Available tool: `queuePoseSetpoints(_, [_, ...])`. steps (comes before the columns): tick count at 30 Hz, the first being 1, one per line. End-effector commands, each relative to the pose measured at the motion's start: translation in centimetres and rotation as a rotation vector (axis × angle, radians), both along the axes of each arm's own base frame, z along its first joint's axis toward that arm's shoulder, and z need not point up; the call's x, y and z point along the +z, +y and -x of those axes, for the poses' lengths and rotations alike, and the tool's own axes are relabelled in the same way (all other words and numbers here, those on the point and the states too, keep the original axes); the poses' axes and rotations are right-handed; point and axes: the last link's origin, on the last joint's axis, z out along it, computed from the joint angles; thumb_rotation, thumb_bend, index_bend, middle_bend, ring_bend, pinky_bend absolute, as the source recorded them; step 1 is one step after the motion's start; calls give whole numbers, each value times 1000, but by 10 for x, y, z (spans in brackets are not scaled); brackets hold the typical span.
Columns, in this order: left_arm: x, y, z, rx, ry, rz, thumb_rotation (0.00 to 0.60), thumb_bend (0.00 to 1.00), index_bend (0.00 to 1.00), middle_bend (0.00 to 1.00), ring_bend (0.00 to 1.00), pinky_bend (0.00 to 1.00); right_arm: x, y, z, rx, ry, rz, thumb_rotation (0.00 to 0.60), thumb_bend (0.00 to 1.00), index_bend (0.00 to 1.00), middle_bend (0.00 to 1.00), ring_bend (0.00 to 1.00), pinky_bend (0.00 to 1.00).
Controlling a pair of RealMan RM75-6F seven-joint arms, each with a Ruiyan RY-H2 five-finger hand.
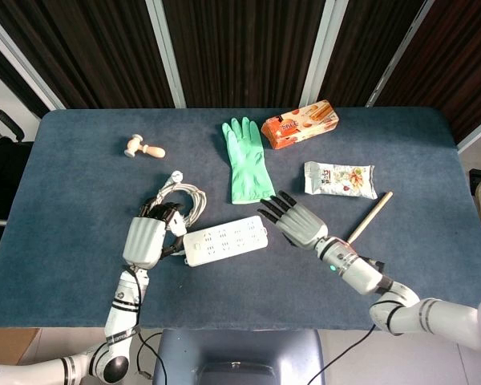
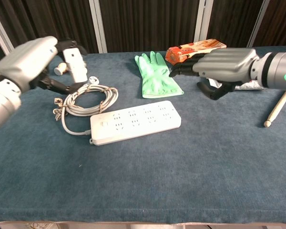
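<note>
both hands lifted off the power strip (image 1: 225, 240), left hand (image 1: 147, 238) holding a small white object and right hand (image 1: 298, 221) empty, fingers loosely spread; next likely a fresh grasp.

A long white power strip (image 1: 225, 239) (image 2: 135, 121) is lying flat on the blue table (image 1: 80, 241), with its rows of little socket holes facing up. It is sitting a bit slanted. Its white cord (image 1: 175, 204) (image 2: 86, 102) is lying curled in loops just beside its left end.
</note>
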Motion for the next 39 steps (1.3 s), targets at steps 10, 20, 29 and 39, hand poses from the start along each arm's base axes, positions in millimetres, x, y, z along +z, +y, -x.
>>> queuePoseSetpoints(10, [17, -3, 89, 216, 91, -20, 600, 429, 365, 439, 276, 176, 59, 6, -4, 0, -34, 93, 600, 827, 54, 99, 0, 0])
queuePoseSetpoints(20, [-5, 2, 115, 300, 156, 50, 539, 407, 13, 87, 57, 145, 58, 7, -2, -16, -9, 92, 600, 809, 37, 95, 0, 0])
queuePoseSetpoints(29, [-1, 3, 115, 309, 173, 61, 431, 405, 0, 0, 0, 109, 60, 8, 6, -30, 11, 96, 600, 802, 28, 94, 0, 0])
queuePoseSetpoints(39, [98, -46, 90, 152, 224, -103, 445, 400, 0, 0, 0, 96, 104, 47, 53, -187, -16, 196, 600, 451, 0, 3, 0, 0])
